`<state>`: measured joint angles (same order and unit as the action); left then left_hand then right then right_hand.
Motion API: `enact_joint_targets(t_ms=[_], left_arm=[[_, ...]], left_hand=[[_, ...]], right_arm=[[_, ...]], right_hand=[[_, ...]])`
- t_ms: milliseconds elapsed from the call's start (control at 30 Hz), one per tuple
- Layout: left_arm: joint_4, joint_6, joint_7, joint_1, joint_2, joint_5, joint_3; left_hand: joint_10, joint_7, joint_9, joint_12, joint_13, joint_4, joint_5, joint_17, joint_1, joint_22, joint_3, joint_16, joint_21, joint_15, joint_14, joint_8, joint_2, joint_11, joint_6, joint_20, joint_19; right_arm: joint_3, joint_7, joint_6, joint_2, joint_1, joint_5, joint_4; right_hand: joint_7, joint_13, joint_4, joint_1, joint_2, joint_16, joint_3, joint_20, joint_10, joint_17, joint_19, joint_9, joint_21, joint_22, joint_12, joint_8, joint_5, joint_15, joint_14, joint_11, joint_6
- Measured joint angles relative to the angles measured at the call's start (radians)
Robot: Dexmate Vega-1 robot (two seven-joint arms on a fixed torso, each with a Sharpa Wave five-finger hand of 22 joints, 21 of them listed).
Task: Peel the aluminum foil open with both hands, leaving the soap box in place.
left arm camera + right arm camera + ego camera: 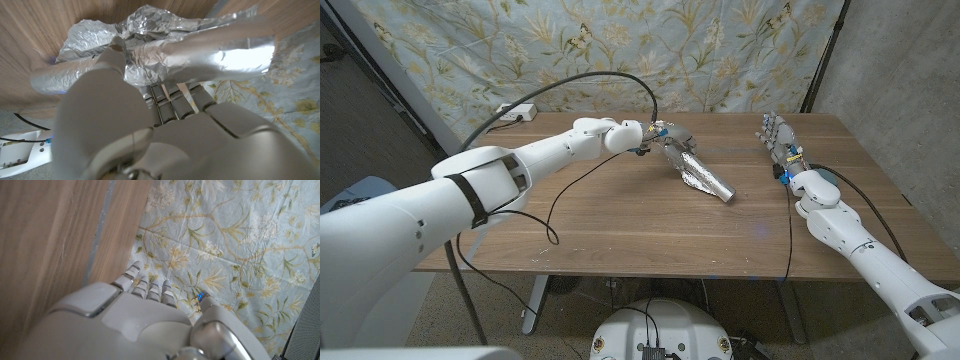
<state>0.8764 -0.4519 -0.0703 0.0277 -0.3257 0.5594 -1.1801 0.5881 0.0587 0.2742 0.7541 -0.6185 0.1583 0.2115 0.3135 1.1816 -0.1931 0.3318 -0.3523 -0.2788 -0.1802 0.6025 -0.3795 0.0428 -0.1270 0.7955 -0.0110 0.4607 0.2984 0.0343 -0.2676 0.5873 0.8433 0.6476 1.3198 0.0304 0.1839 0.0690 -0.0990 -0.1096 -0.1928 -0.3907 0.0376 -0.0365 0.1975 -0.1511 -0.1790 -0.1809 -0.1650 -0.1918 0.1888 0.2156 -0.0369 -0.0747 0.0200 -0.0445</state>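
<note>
**Foil roll above mid-surface, left hand engaged**

Item: foil (696, 173), a silver roll with a loose, crumpled sheet, is seen held by the left hand above the middle of the surface (620, 225), its long end angled toward the near edge. The soap box cannot be made out under the wrapping.

Left hand (658, 135): placed at the far end of the foil, fingers closed around the roll.

Right hand (778, 140): raised and held level, well apart from the foil, fingers extended and spread, nothing held.

Risks, as judged: with one hand alone on the foil, the whole roll could be dragged, and the box shifted with it. The thin sheet could also be torn if it is pulled from a single flap.

Views compared: in the left wrist view the left hand (150, 135) and the creased foil (165, 45) are seen close up. In the right wrist view the right hand (135, 325) is seen against a flowered curtain (240, 245).
</note>
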Motion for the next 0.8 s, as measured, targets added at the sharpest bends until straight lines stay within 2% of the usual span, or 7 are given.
enact_joint_targets(t_ms=[100, 133, 333, 800], left_arm=[[0.0, 0.008, -0.011, 0.0, 0.0, -0.004, 0.0], [0.035, 0.01, -0.013, 0.019, -0.016, -0.006, 0.029], [0.071, 0.024, -0.031, 0.044, -0.034, -0.017, 0.064], [0.13, 0.045, -0.057, 0.087, -0.055, -0.043, 0.12]], left_hand=[[0.0, -0.003, 0.0, 0.0, -0.008, -0.003, 0.0, 0.005, 0.0, 0.0, -0.003, 0.0, 0.0, 0.004, 0.004, 0.0, 0.0, 0.0, 0.003, 0.0, 0.0], [0.0, -0.003, 0.0, 0.0, -0.009, -0.003, 0.0, 0.005, 0.0, 0.0, -0.003, 0.0, 0.0, 0.004, 0.004, 0.0, 0.0, 0.0, 0.003, 0.0, 0.0], [0.0, -0.003, 0.0, 0.0, -0.015, -0.003, 0.004, 0.005, 0.0, 0.0, -0.003, 0.0, 0.0, 0.004, 0.004, 0.0, 0.0, 0.0, 0.003, 0.0, 0.0], [0.0, -0.003, 0.0, 0.0, -0.024, 0.0, 0.004, 0.013, 0.0, 0.0, -0.005, 0.0, 0.0, 0.002, 0.009, 0.0, 0.0, 0.0, 0.003, 0.0, 0.0]], right_arm=[[0.002, 0.0, 0.0, 0.002, 0.0, 0.0, 0.006], [0.003, 0.003, 0.008, 0.003, 0.001, -0.003, 0.009], [0.006, 0.008, 0.02, 0.009, 0.001, -0.009, 0.025], [0.008, 0.024, 0.049, 0.028, 0.013, -0.02, 0.068]], right_hand=[[0.0, 0.0, 0.0, 0.0, 0.0, 0.0, 0.0, 0.0, 0.0, 0.0, 0.0, 0.0, 0.0, 0.0, 0.0, 0.0, 0.0, 0.0, 0.0, 0.0, 0.0], [0.0, 0.0, 0.0, 0.0, 0.0, 0.0, 0.0, 0.0, 0.0, 0.0, 0.0, 0.0, 0.0, 0.0, 0.0, 0.0, 0.0, 0.0, 0.0, 0.0, 0.0], [0.0, 0.0, 0.0, 0.0, 0.0, 0.0, 0.0, 0.0, 0.0, 0.0, 0.0, 0.0, 0.0, 0.0, 0.0, 0.0, 0.0, 0.0, 0.0, 0.0, 0.0], [0.0, 0.0, 0.0, 0.0, 0.0, 0.0, 0.0, 0.0, 0.0, 0.0, 0.0, 0.0, 0.0, 0.0, 0.0, 0.0, 0.0, 0.0, 0.0, 0.0, 0.0]])
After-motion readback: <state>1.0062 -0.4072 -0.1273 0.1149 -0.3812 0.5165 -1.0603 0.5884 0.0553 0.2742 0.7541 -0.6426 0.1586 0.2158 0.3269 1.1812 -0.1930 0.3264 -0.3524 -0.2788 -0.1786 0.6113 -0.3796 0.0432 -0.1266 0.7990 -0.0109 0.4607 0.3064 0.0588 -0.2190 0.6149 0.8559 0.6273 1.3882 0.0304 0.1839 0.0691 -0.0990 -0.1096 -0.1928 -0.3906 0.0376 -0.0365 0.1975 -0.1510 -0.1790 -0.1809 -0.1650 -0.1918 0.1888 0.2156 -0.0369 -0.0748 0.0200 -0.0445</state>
